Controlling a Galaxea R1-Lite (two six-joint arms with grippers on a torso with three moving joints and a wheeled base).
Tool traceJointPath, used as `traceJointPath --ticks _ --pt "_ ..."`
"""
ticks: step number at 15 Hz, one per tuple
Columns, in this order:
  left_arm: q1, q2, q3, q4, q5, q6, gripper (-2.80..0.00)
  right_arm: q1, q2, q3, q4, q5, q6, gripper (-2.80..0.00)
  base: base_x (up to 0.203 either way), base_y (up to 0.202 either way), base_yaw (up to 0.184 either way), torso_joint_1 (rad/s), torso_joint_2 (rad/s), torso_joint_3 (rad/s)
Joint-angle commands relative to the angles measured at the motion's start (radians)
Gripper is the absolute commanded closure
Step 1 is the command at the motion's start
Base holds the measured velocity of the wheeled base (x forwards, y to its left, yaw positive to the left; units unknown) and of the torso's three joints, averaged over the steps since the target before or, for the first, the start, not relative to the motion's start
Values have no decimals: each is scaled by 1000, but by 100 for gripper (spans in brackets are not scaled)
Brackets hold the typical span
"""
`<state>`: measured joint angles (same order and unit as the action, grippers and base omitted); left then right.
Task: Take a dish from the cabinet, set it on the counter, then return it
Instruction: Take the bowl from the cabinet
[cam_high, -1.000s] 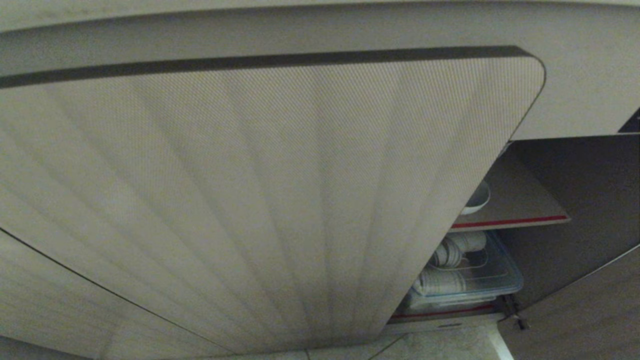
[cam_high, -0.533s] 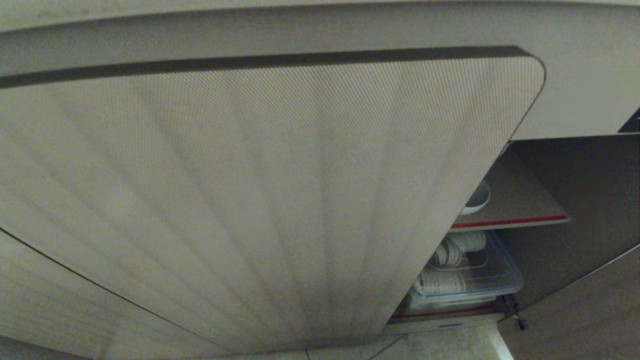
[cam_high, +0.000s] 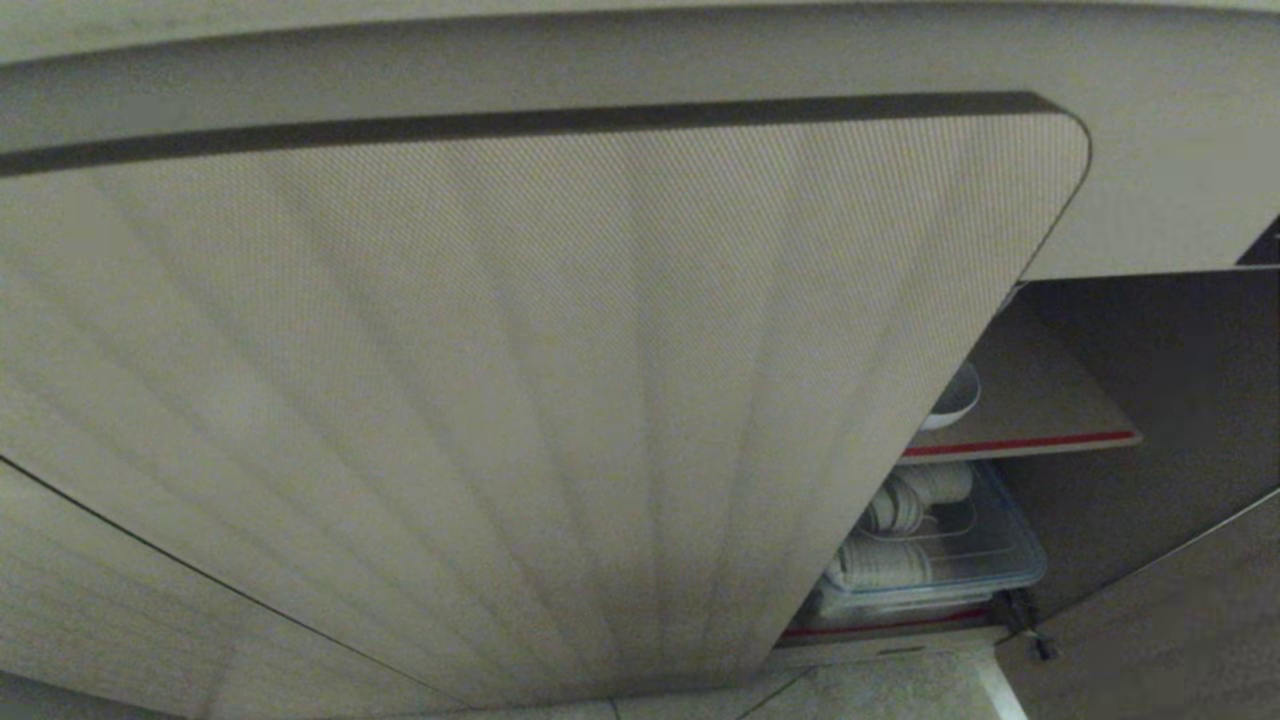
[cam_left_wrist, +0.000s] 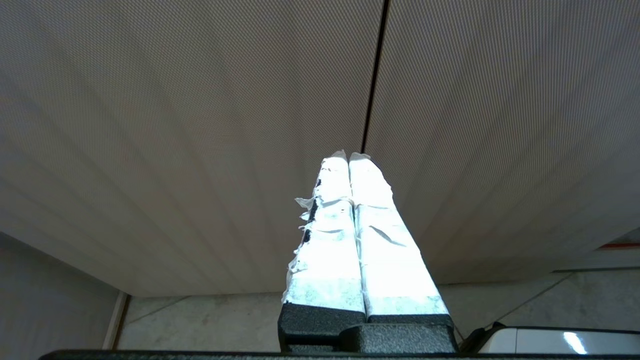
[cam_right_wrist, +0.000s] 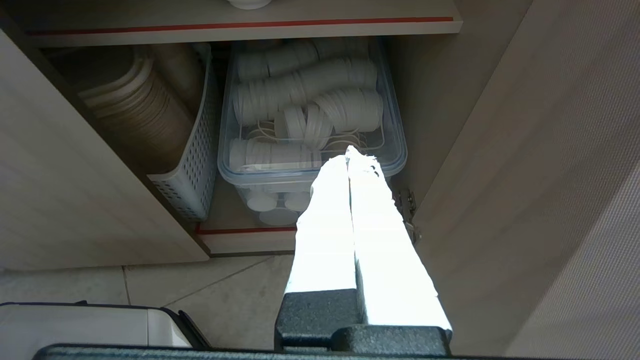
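Note:
The dish (cam_high: 952, 397) is a small white bowl on the cabinet's brown shelf (cam_high: 1030, 430) with a red front edge, half hidden behind the closed fluted beige door (cam_high: 560, 400). Only the dish's foot (cam_right_wrist: 248, 4) shows in the right wrist view, above that shelf edge. My right gripper (cam_right_wrist: 350, 151) is shut and empty, low before the open cabinet, well below the dish. My left gripper (cam_left_wrist: 348, 156) is shut and empty, facing the seam between two closed fluted doors (cam_left_wrist: 200, 125). Neither gripper shows in the head view. The counter's beige front (cam_high: 640, 55) runs above the doors.
Under the shelf stand a clear plastic box (cam_right_wrist: 310, 170) of white cups and a perforated grey basket (cam_right_wrist: 192, 165) holding stacked plates. A second door (cam_right_wrist: 525, 175) stands open on the right, its hinge (cam_right_wrist: 406, 205) near my right gripper. Tiled floor (cam_right_wrist: 225, 295) lies below.

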<state>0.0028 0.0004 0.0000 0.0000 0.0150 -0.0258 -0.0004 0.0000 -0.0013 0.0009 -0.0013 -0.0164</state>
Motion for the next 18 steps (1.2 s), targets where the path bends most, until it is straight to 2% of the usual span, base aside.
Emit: traceJointPath --ticks 1,10,15,18 --pt "0 0 0 0 0 0 0 -1 4 -2 7 -2 0 0 0 0 0 0 0 0" --pt "0 0 0 0 0 0 0 -3 106 -1 7 -2 -22 0 0 0 0 0 0 0" --pt "0 0 0 0 0 0 0 -6 292 -3 -31 -3 -33 0 0 0 0 0 0 0" --pt "0 0 0 0 0 0 0 -6 405 -8 -52 -3 -72 0 0 0 0 0 0 0"
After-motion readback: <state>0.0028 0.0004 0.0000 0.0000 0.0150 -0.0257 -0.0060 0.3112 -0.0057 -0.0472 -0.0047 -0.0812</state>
